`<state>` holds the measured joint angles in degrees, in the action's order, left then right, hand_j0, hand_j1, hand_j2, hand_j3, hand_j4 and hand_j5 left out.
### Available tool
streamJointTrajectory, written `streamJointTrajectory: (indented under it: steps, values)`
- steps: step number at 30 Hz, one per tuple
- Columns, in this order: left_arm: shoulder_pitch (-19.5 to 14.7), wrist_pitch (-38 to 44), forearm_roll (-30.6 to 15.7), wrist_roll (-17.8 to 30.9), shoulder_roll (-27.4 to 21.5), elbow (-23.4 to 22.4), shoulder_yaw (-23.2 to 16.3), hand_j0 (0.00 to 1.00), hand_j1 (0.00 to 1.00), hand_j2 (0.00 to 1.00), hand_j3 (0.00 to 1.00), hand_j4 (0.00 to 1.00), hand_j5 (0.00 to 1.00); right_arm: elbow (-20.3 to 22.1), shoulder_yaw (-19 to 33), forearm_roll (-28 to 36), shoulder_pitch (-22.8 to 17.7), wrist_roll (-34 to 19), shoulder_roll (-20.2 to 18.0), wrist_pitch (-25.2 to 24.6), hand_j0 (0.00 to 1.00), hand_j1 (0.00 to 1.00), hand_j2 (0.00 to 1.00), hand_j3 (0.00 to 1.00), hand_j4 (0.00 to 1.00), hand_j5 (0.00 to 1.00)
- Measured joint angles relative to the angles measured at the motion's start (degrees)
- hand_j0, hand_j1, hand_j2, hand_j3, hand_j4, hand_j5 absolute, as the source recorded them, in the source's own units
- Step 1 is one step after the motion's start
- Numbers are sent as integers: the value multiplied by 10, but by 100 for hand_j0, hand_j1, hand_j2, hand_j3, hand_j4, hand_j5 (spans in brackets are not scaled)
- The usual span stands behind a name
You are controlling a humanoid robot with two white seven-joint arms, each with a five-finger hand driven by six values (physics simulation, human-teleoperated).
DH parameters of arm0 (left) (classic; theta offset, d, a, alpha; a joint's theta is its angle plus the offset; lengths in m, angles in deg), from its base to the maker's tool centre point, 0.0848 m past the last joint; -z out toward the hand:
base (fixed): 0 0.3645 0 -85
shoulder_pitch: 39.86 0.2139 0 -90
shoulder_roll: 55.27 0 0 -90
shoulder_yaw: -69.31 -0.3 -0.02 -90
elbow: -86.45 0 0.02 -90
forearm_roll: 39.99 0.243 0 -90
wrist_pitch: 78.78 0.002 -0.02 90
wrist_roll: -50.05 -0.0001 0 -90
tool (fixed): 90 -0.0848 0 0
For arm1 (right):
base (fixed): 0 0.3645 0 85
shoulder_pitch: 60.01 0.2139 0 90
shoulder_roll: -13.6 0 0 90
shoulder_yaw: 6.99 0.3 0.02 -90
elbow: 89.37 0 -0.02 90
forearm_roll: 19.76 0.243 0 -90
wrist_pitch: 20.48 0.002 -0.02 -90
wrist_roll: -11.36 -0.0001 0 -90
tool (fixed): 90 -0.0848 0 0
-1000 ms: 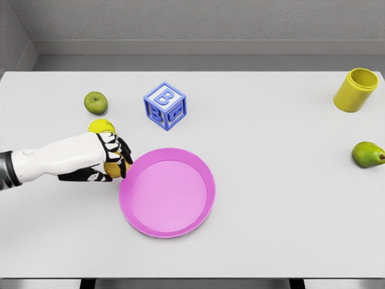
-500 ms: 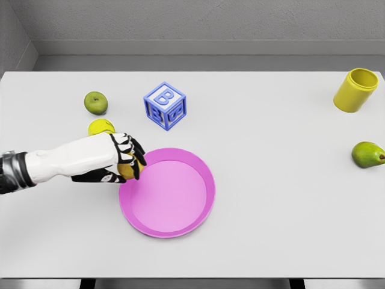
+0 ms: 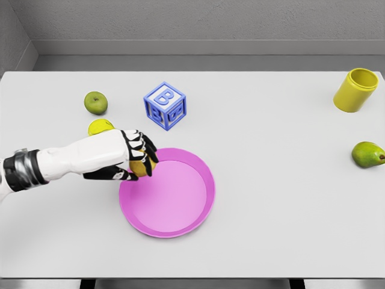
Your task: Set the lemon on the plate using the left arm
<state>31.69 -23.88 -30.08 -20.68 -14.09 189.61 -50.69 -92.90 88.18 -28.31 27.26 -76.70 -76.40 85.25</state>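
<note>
Over the plate's (image 3: 198,223) left rim, left hand (image 3: 129,158) has moved rightward from beside it, fingers (image 3: 144,149) clenched around the lemon (image 3: 143,166). Lemon now sits just above plate edge; release looks close, slightly more inward travel needed.

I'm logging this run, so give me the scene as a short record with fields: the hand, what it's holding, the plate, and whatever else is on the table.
left hand: curled around the lemon, at the plate's upper left rim
lemon: yellow, mostly covered by the fingers, over the plate's edge
plate: pink, round, nothing lying in its middle
right hand: not in view
block: blue, letter B, behind the plate
apple: green, far left
yellow round thing: partly hidden behind the arm
cup: yellow, far right
pear: green, right edge
</note>
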Motion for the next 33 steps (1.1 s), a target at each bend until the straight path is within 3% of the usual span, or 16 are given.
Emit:
streamJointTrajectory:
  steps: [1, 3, 5, 9, 18, 23, 27, 33]
  values:
    - [0, 0, 0, 0, 2, 0, 0, 69, 69, 69, 69, 69, 69, 0, 0, 0, 0, 0, 0, 0, 100, 100, 100, 100, 100, 100]
    - [0, 0, 0, 0, 4, 0, -1, 83, 83, 83, 83, 83, 83, 0, 0, 0, 0, 0, 0, 0, 100, 100, 100, 100, 100, 100]
    - [0, 0, 0, 0, 5, 0, 0, 92, 92, 92, 92, 92, 92, 0, 0, 0, 0, 0, 0, 0, 100, 100, 100, 100, 100, 100]
    - [0, 0, 0, 0, 6, 0, 0, 99, 99, 99, 99, 99, 99, 0, 0, 0, 0, 0, 0, 0, 100, 100, 100, 100, 100, 100]
    - [-1, 0, -4, 0, -5, -1, 11, 100, 100, 100, 100, 100, 100, 0, 0, 0, 0, 0, 0, 0, 100, 100, 100, 100, 100, 100]
    - [14, 0, -7, -1, -34, -1, 51, 100, 100, 100, 100, 100, 100, 0, 0, 0, 0, 0, 0, 0, 100, 100, 100, 100, 100, 100]
    - [57, 0, -9, -1, -53, -3, 89, 100, 100, 100, 100, 100, 100, 0, 0, 0, 0, 0, 0, 0, 100, 100, 100, 100, 100, 100]
    - [59, 0, -8, 0, -64, -9, 117, 100, 100, 100, 100, 100, 100, 0, 0, 0, 0, 0, 0, 0, 100, 100, 100, 100, 100, 100]
